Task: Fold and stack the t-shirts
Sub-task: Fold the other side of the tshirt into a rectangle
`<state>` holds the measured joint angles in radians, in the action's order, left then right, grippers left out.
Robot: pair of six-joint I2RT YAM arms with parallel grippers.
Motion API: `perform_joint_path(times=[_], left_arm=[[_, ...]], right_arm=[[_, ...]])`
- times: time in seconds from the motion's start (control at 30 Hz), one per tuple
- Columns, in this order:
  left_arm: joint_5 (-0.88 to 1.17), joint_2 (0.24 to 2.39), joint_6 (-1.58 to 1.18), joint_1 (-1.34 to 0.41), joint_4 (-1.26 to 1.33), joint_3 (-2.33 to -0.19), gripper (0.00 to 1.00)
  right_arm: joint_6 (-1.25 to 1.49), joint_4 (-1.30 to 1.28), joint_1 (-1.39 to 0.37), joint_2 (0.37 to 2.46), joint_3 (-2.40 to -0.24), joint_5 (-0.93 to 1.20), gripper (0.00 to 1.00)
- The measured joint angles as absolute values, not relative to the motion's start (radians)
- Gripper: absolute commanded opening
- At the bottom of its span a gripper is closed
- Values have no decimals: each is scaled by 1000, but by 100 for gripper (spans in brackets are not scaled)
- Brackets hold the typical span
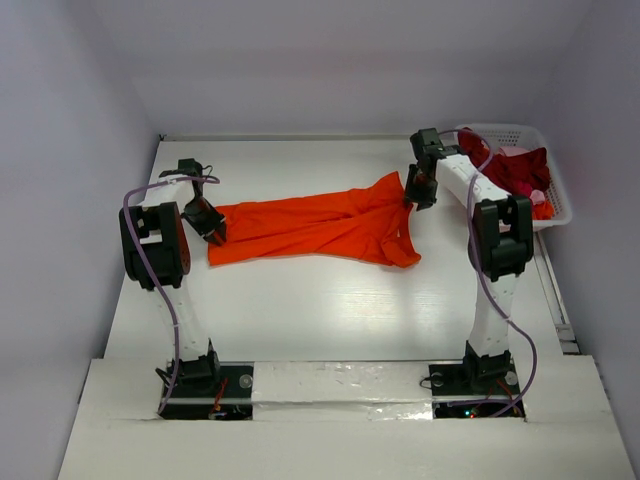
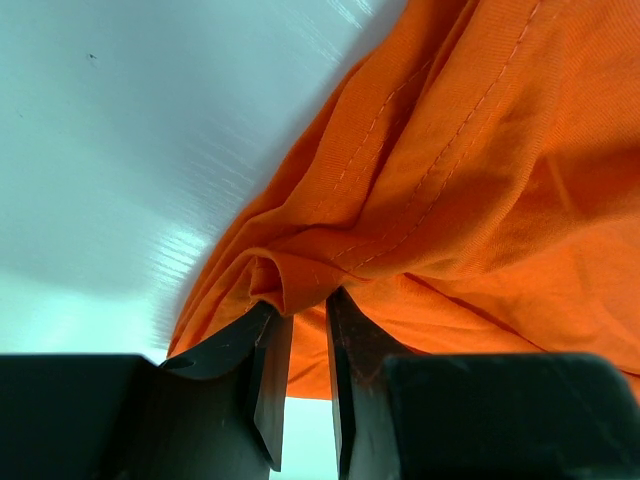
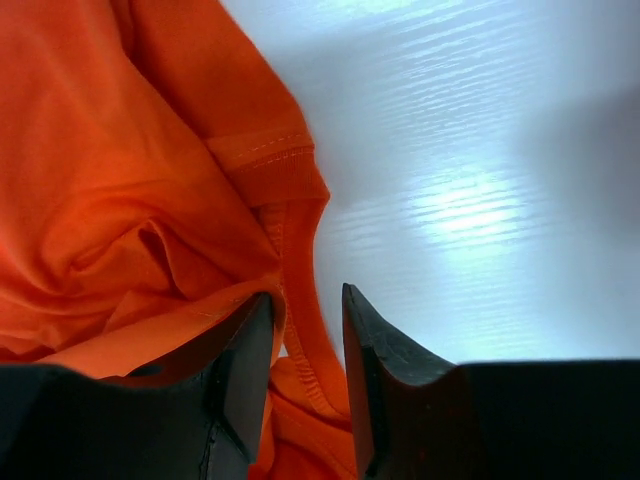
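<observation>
The orange shirt (image 1: 310, 228) is laid lengthwise across the middle of the table (image 1: 330, 320). It is drawn into a long, creased band that runs from left to right and widens toward its right end, where a flap is turned down toward the near edge. Its left end is gathered into a bunch, and a fold of that bunch is pinched by the left gripper (image 2: 305, 310). The jaws there are clenched on the cloth, with only a thin slit seen between them lower down. Stitched seams (image 2: 400, 200) are seen running across the cloth above the pinched fold. At the shirt's far right corner the right gripper (image 3: 308, 300) is seen with its jaws released and standing apart. A hemmed edge of the shirt is passed through the gap between them without being squeezed, and bare table is seen beyond it. A ribbed band (image 3: 265, 160) of the shirt is seen just above that gap. Beyond the right arm, a white basket (image 1: 560, 190) is set at the table's far right corner. Dark red shirts (image 1: 515, 170) are heaped inside it, well apart from the orange one.
</observation>
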<state>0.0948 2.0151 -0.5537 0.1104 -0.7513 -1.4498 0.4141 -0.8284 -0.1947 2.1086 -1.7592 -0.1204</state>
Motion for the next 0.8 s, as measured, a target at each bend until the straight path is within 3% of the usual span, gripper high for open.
perform_joint_path(times=[0.47,0.8], left_arm=[[94,2015,-554,110,-749,-1450,16],[93,2015,-554,110,-749,-1450,16]], right_arm=[[414,-800,-210,1783,-1624,-229,42],[406,-815,-227,1906,-1648,-205,40]])
